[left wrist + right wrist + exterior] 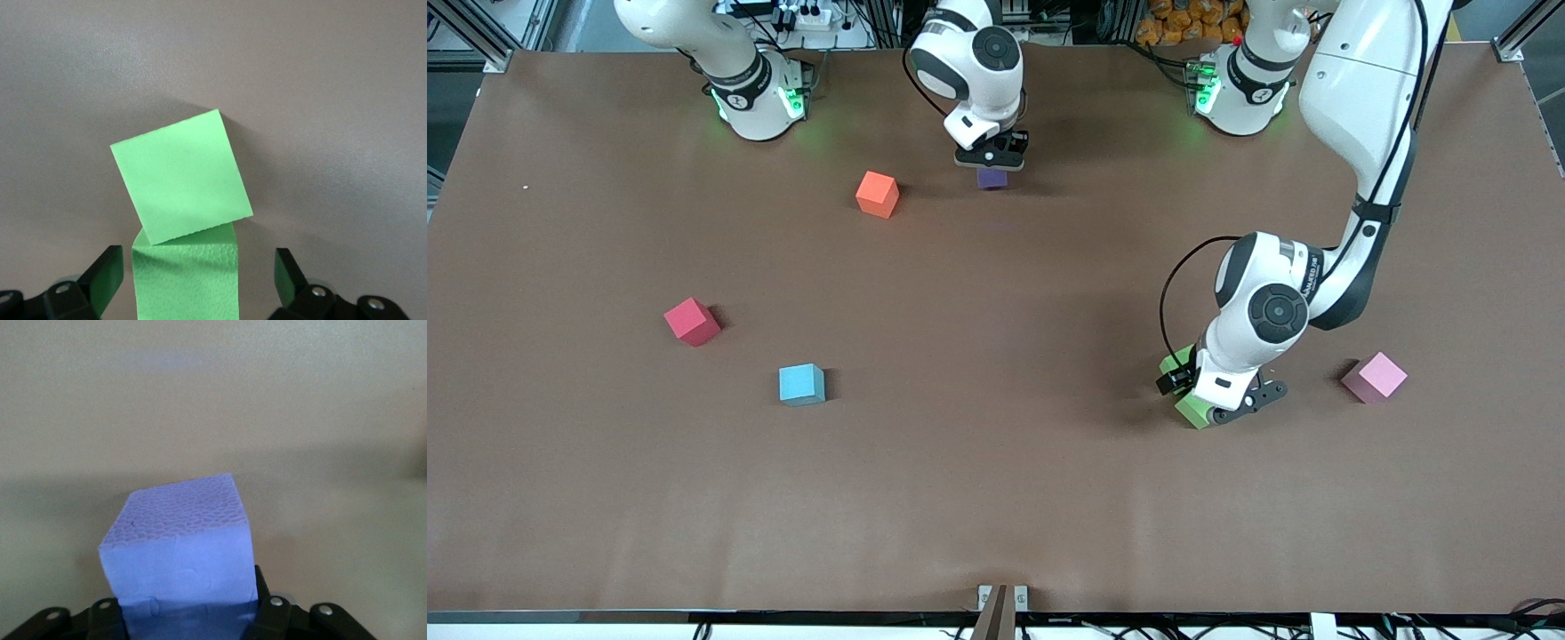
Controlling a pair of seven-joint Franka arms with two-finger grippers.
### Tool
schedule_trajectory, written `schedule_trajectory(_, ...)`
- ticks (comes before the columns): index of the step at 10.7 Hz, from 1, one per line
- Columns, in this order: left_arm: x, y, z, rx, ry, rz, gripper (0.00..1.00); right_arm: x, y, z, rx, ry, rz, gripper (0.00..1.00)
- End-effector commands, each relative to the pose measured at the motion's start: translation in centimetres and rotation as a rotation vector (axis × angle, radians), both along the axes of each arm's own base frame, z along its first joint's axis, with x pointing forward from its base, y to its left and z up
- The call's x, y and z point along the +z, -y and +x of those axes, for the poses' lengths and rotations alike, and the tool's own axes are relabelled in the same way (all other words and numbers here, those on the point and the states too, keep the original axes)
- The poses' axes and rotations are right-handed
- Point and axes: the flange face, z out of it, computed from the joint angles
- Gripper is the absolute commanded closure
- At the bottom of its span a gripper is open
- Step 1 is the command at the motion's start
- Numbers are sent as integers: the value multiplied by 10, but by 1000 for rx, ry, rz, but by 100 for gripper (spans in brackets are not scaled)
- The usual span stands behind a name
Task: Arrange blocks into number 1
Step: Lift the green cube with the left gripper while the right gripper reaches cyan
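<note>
My left gripper [1216, 412] is down at the table toward the left arm's end. Its fingers [107, 280] stand open on either side of a bright green block [190, 280], with a gap on each side. A second green block [180, 177], turned at an angle, touches the first; both green blocks [1193, 411] [1176, 360] show beside the wrist. My right gripper [992, 164] is opening around the purple block [991, 178] [180, 547], low over the table near the robot bases. The pink block [1375, 376] and the light blue block [801, 384] lie apart on the table.
An orange cube [877, 194] sits beside the purple block toward the right arm's end. A red cube [692, 321] lies a little farther from the front camera than the light blue block. The brown table [996, 498] stretches wide between the blocks.
</note>
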Motion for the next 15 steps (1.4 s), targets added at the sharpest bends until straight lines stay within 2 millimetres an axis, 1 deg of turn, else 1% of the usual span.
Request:
schedule_trajectory(1,-4,0,-1,16,-6,7,0,11,-1,-12,-83,12,-8,0)
schedule_trajectory(2,-7,0,-1,15,-9,8,3,12,-1,-11,-112,17,-10,0)
schedule_trajectory(3,-12,1,-3,13,-17,9,24,19,-1,-7,-124,21,-3,0)
schedule_trajectory(4,-15,3,-4,12,-20,9,45,29,1,4,-145,30,10,0)
schedule_trajectory(5,-15,4,-4,9,-20,10,68,42,14,34,-205,40,-3,0)
schedule_trajectory(6,-15,8,-5,5,-20,10,91,53,31,73,-255,49,-24,0)
schedule_trajectory(7,-14,11,-6,2,-18,8,100,61,51,115,-243,66,-50,0)
schedule_trajectory(8,-13,14,-6,-2,-17,8,100,65,77,153,-227,66,-73,0)
schedule_trajectory(10,-5,34,-14,-36,-11,10,100,67,153,233,-197,72,-80,0)
schedule_trajectory(11,-1,54,-21,-72,-10,9,100,70,194,268,-158,71,-67,0)
schedule_trajectory(12,3,78,-33,-115,-19,9,100,71,235,303,-122,70,-52,0)
schedule_trajectory(13,11,102,-45,-154,-25,1,100,70,270,335,-76,77,-45,0)
schedule_trajectory(14,18,121,-59,-189,-50,-3,100,68,296,361,-36,86,-43,0)
schedule_trajectory(15,25,145,-76,-229,-77,-11,100,64,320,386,6,96,-44,0)
